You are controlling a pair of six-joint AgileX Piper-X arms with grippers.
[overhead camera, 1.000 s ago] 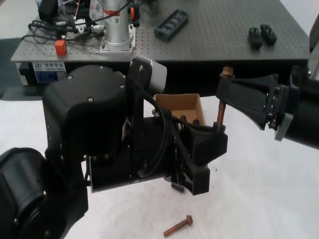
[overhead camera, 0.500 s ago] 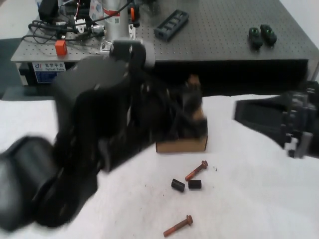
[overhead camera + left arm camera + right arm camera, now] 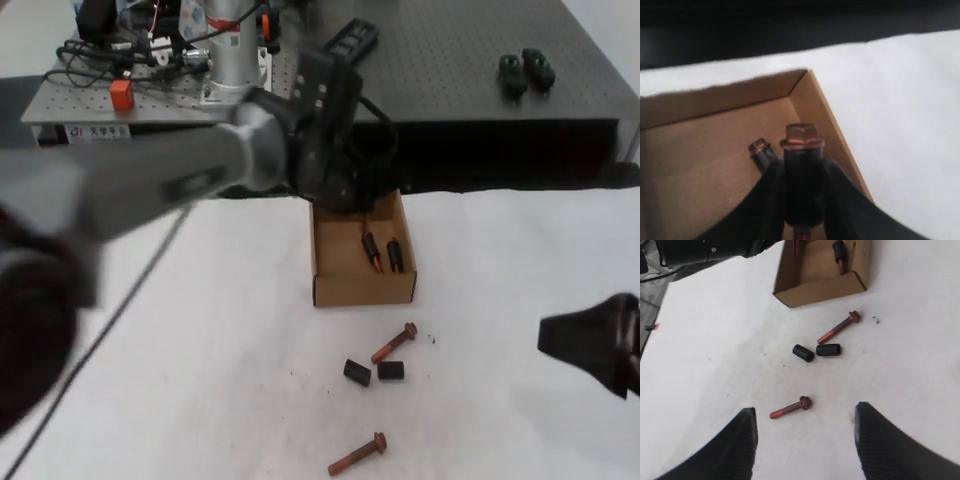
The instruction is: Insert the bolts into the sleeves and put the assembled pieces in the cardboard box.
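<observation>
While your L pincer [image 3: 802, 180] clasps a sleeved bolt [image 3: 801, 139], head up, just over the box [image 3: 715, 100], let go there; R pincer [image 3: 805, 427], released, hangs nearer the loose bolt [image 3: 790, 409]

cardboard box [image 3: 362, 291] mouth: left arm [image 3: 285, 145] overhead | loose bolts [image 3: 394, 343], sleeves [image 3: 357, 372]: open above
</observation>
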